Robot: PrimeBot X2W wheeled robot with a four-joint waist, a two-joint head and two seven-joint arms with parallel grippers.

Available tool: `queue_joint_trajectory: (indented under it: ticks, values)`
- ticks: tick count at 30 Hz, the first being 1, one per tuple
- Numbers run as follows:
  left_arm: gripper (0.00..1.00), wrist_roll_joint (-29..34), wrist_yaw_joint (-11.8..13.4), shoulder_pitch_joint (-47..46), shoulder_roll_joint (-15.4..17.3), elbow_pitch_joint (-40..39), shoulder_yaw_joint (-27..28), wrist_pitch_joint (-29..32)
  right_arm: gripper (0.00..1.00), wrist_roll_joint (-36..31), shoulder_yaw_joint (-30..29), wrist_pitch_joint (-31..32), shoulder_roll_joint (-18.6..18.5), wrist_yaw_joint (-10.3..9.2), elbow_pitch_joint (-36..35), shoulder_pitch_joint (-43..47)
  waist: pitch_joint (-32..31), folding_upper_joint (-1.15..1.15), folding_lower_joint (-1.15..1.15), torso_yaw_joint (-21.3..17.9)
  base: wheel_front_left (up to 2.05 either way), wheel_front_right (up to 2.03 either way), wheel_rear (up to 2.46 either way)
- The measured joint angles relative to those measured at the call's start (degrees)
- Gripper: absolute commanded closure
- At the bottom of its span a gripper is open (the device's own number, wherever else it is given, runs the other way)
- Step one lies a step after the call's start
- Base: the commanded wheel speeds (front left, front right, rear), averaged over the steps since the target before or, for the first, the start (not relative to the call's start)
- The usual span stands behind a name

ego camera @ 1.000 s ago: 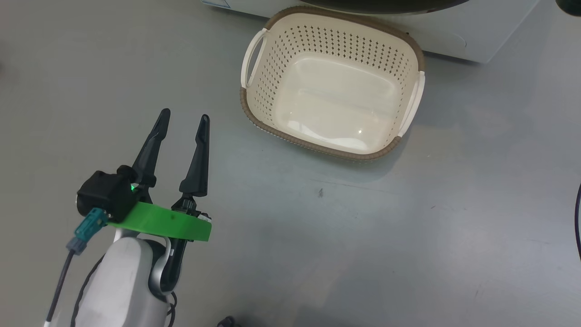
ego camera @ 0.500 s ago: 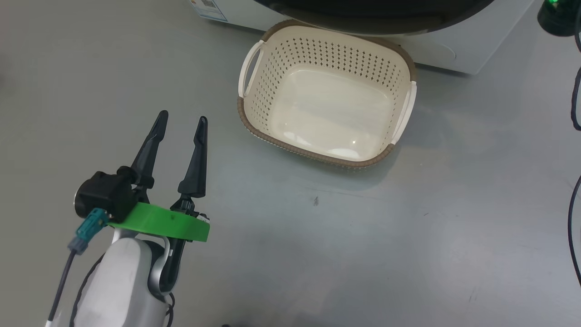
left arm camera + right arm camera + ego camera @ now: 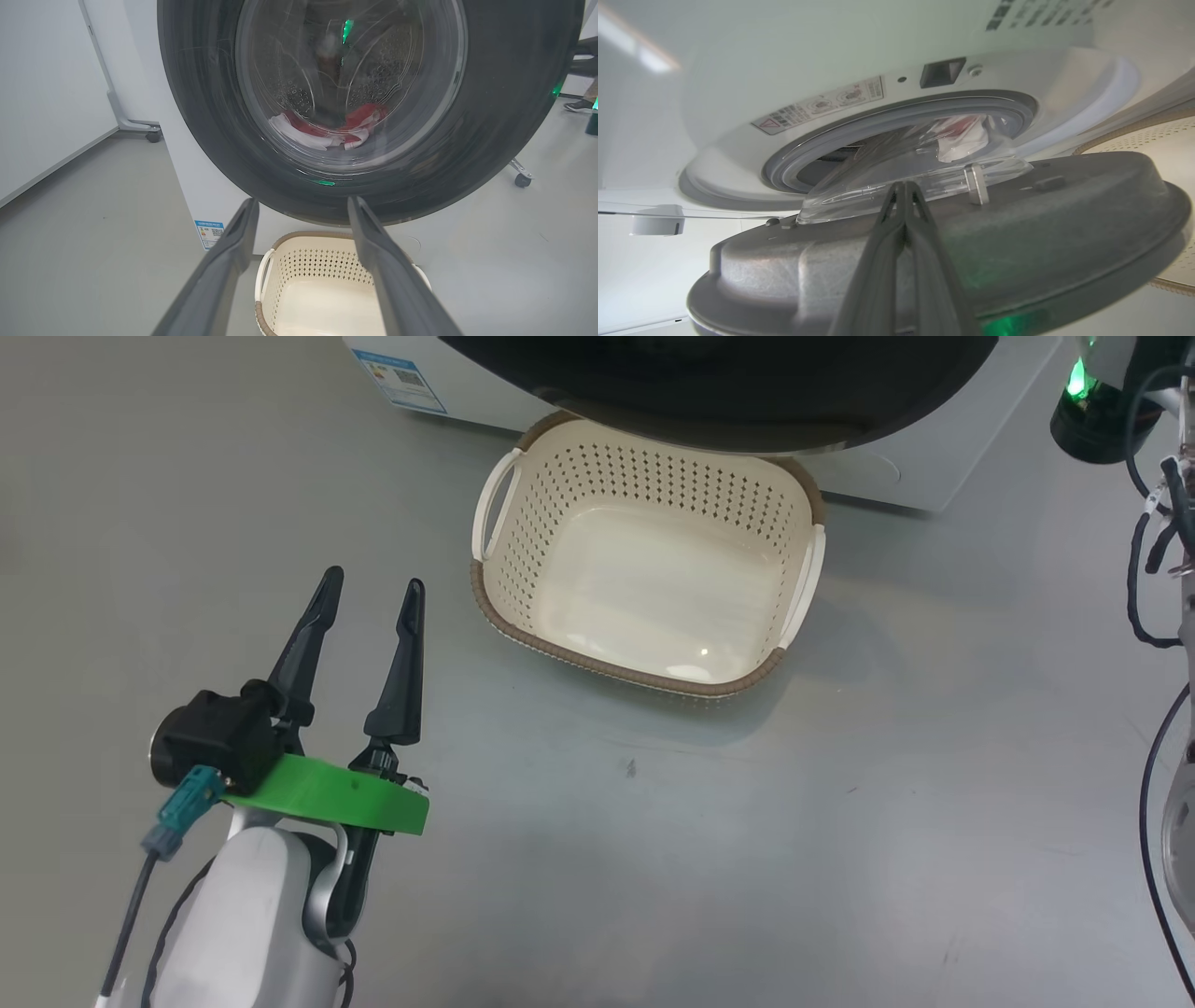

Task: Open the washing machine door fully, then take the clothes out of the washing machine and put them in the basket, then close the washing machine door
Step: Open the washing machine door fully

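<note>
Head: my left hand point(image 3: 373, 577) hangs open, holding nothing; the empty basket point(image 3: 597, 663) sits ahead, to its right.

Left wrist: the door point(image 3: 205, 116) is straight ahead of that hand, and the clothes point(image 3: 322, 130) show through it. They look soft and light; I'd pinch a fold.

Right wrist: my right hand point(image 3: 903, 186) is shut, empty, tips at the door's grey inside. The door looks stiff and heavy, so I'd push its rim.

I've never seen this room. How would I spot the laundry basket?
Find the big white washing machine with its round black-rimmed door. On the grey floor right below that door sits the basket. It is cream plastic full of small holes, with a brown rim.
</note>
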Motion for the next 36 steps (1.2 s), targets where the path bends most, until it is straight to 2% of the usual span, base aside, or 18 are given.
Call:
queue_joint_trajectory:
  ticks: [36]
  values:
    - [0.0,2.65,0.0,3.62,0.05,0.47,1.18,0.0,1.0,1.88,1.51,4.34,3.19,0.14,0.01,9.29,-6.07,0.0,0.0,-3.38,0.0,0.0,0.0]
